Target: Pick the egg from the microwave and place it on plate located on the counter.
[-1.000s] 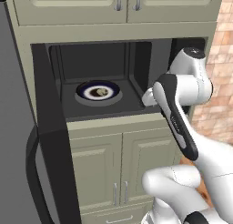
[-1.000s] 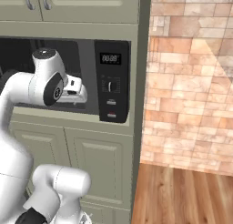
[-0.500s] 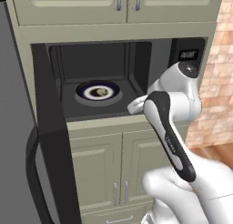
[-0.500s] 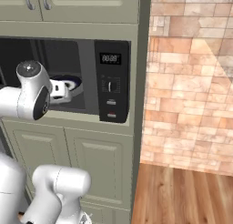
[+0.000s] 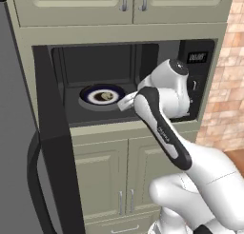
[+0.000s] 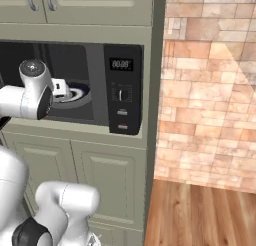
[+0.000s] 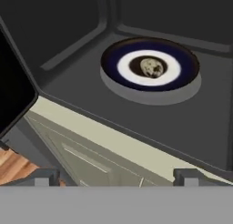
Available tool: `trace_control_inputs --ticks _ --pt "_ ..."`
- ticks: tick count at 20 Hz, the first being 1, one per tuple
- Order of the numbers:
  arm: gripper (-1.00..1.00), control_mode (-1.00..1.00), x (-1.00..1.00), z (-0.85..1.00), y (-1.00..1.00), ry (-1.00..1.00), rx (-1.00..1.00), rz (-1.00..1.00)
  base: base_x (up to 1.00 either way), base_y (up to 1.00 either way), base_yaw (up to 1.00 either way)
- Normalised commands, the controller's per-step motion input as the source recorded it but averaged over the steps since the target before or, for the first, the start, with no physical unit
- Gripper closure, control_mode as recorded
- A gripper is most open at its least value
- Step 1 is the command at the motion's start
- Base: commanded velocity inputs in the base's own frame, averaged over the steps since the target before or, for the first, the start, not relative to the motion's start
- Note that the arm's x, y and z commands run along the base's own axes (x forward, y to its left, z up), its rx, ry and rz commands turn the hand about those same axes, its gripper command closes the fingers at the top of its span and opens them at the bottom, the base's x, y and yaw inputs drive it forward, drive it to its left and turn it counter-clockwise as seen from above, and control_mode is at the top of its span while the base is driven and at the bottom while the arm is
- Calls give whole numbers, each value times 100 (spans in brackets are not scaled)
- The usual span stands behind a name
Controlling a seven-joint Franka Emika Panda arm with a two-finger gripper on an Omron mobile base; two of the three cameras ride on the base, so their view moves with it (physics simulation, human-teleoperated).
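Observation:
The egg point(image 7: 151, 67), small and mottled olive-tan, lies in the dark centre of a white dish with a dark blue rim point(image 7: 182, 79) on the microwave point(image 5: 95, 66) floor. From the left base view the egg point(image 5: 107, 95) sits left of centre in the open cavity. My gripper point(image 5: 124, 103) hovers at the cavity's front right, just outside the opening, pointed at the dish. In the hand view my gripper point(image 7: 117, 176) stands open, its fingertips point(image 7: 45, 176) wide apart with nothing between them. The plate and the counter are out of view.
The black microwave door point(image 5: 52, 147) hangs open to the left. The control panel point(image 6: 122, 90) flanks the cavity on the right. Pale green cabinet doors point(image 5: 119, 166) stand below and a brick wall point(image 6: 210, 90) rises to the right.
My arm has swung left from in front of the control panel to the cavity mouth, bringing the gripper close to the dish.

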Motion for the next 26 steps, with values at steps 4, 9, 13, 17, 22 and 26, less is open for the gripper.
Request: trace_control_inputs --ticks 4,9,13,17,22,26 --pt "-100 -100 59 0 21 -9 6 5 0 0 0" --pt "-100 -100 53 0 17 -10 4 2 0 0 0" --pt "-100 -100 67 -1 12 -3 0 0 0 0 0" --pt "-100 -100 69 -24 0 0 0 0 0 0 0" --pt "-100 -100 61 -35 0 0 0 0 0 0 0" --pt "-100 -100 54 -23 8 0 0 0 0 0 0"
